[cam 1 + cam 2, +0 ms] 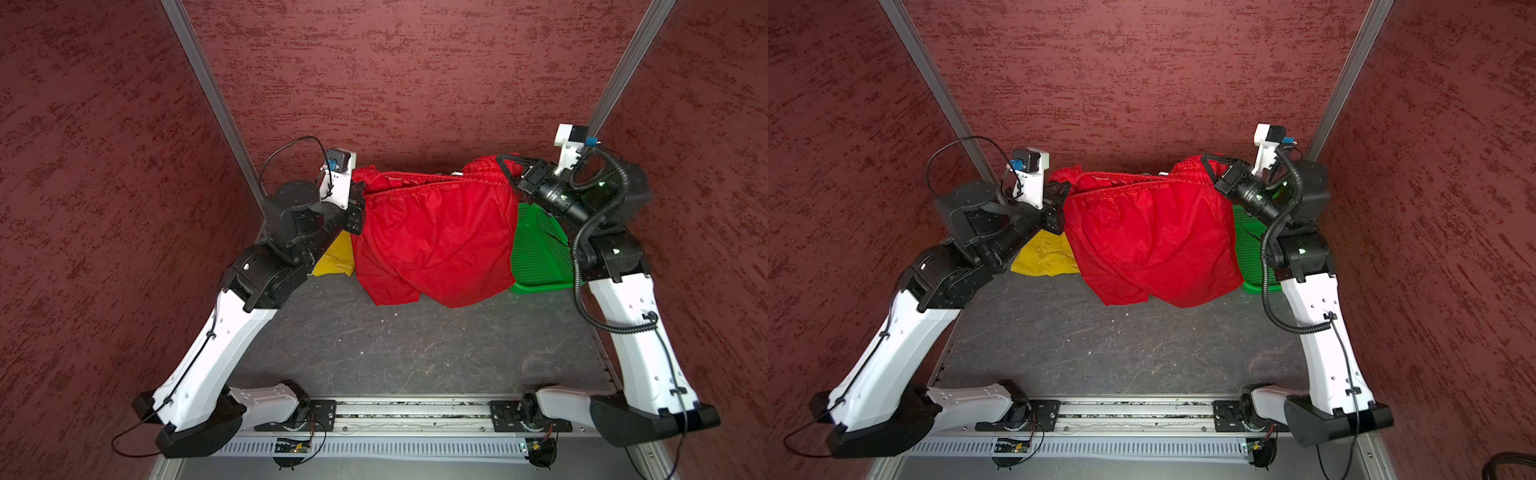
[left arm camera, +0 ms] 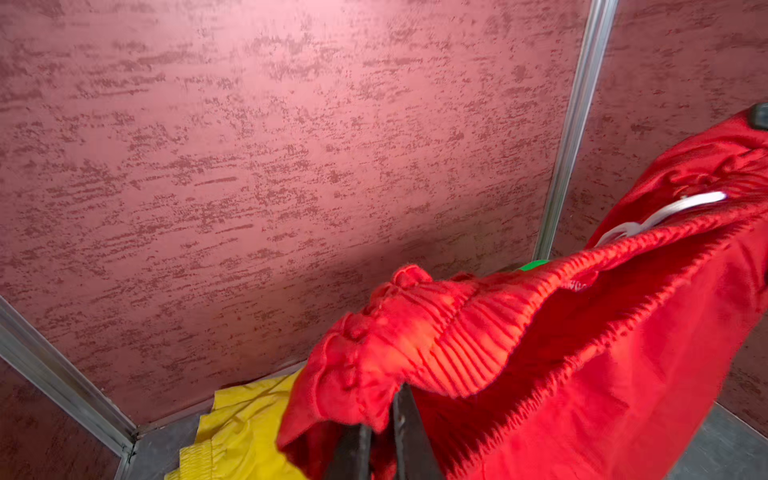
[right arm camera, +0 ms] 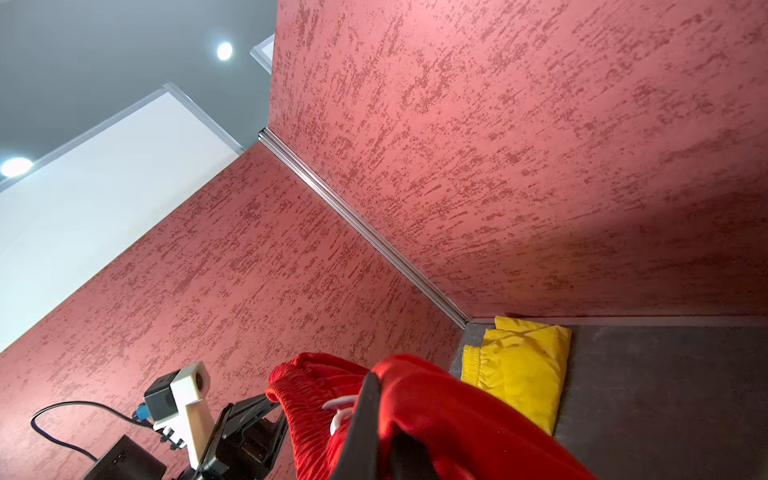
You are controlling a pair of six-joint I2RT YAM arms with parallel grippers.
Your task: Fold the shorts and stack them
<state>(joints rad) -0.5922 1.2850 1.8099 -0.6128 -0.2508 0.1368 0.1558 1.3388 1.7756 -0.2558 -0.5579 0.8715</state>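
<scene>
Spread step: left gripper [image 1: 360, 198] and right gripper [image 1: 510, 167] clench the red shorts [image 1: 432, 241] aloft; next, likely lay them flat on the table [image 1: 415, 353].

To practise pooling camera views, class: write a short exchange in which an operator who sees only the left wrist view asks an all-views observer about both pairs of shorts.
Operator: Is the far end of the red shorts held?
Observer: Yes. In both top views the right gripper is shut on it.
Operator: I see only part of the yellow shorts. Are they folded?
Observer: They look it. The right wrist view shows them as a compact folded bundle lying on the table.
</scene>
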